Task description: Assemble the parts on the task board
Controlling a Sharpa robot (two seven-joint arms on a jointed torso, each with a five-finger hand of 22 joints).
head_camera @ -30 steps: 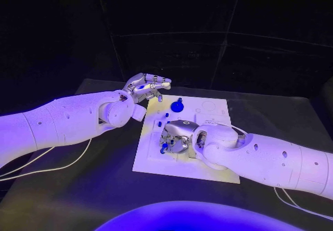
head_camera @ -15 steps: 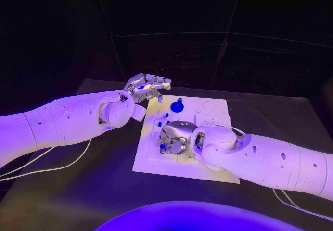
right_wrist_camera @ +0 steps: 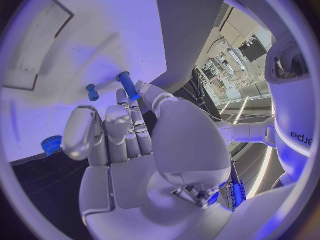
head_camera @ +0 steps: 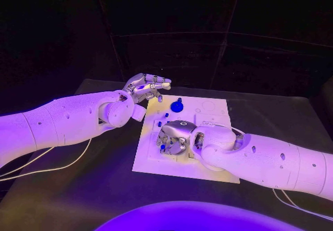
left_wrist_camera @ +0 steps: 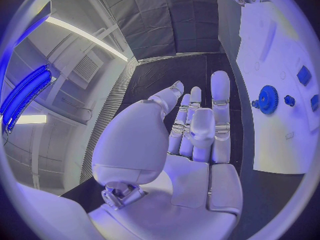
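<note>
While the right hand is lowered over the task board in the head view, its grasp cannot be told; the open, empty left hand is held just off the board. In the right wrist view, a blue peg is seen at the fingertips, where it could be knocked aside by a clumsy closing. In the left wrist view, the blue gear is seen lying on the board.

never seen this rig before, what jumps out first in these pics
The white board in the middle of the black table, with a round blue gear near its far edge. The right hand is down over the board's middle, a blue peg at its fingertips. The left hand hovers off the board's far left corner, empty, its fingers apart.
</note>
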